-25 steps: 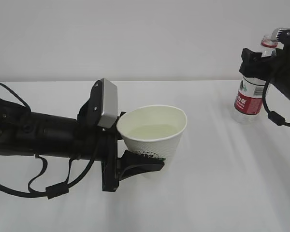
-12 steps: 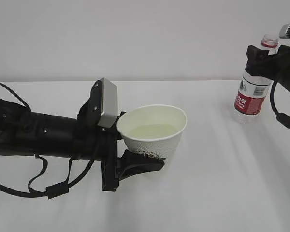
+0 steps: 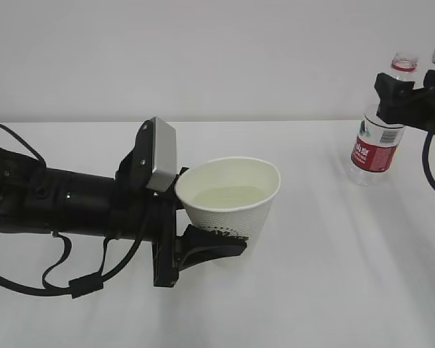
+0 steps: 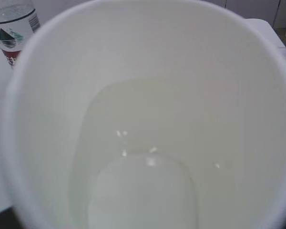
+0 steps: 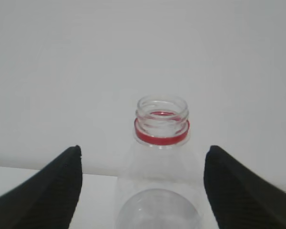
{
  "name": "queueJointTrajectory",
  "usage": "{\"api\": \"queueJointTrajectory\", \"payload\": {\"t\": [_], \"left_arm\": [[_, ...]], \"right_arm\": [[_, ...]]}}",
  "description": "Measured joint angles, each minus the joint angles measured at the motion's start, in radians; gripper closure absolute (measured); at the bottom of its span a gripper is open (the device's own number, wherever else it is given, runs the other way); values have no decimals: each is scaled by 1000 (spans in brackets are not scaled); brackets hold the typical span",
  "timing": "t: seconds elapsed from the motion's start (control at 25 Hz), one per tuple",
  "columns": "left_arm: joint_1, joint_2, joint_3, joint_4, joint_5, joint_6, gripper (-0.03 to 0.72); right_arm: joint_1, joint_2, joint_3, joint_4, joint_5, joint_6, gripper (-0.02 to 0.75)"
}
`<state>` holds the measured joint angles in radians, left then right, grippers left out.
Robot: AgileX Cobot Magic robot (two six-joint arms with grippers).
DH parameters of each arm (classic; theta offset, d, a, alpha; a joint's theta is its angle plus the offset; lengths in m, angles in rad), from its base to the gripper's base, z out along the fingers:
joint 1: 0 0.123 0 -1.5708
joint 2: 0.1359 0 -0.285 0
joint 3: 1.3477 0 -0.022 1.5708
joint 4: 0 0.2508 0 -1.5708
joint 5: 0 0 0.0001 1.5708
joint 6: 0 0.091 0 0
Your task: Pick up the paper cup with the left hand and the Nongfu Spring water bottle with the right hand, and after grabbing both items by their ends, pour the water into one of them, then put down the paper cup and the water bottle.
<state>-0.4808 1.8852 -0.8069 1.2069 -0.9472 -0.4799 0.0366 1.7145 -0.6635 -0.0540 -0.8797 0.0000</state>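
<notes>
So the left hand (image 3: 203, 225) has its black jaws clamped on the paper cup (image 3: 230, 199), one jaw visible along the near lower side of the cup and the other tucked behind it where the exterior view can't really show it. The cup sits right between those jaws, tilted a bit so its mouth leans toward the camera, and whether its base rests on the white table (image 3: 333, 275) or hangs just above it is hard to call. Inside there's the water (image 3: 225, 196), looking faintly yellowish against the cream lining; the left wrist view looks straight down into the cup (image 4: 143, 57) and shows the liquid (image 4: 138, 191) pooled at the bottom with a few little glints on it. Over on the far side, the right hand (image 3: 409, 101) has its jaws spread wide and gripping nothing. The Nongfu Spring water bottle (image 3: 377, 141) stands upright on the table, cap off, red neck ring showing, dark red label low on its body. In the right wrist view the bottle (image 5: 161, 143) sits centred between the two ribbed jaws, with clear gaps on both sides, so neither jaw touches it. The bottle is well apart from the left hand's jaws, off beyond the cup's far rim in that wrist view.
</notes>
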Motion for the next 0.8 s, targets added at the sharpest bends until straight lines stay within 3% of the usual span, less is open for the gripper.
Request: {"api": "queueJointTrajectory", "payload": {"t": [0.48, 0.8], "left_arm": [[0, 0, 0, 0, 0, 0, 205], [0, 0, 0, 0, 0, 0, 205]], "right_arm": [[0, -172, 169, -5, -13, 0, 143], [0, -176, 214, -6, -103, 0, 143]]}}
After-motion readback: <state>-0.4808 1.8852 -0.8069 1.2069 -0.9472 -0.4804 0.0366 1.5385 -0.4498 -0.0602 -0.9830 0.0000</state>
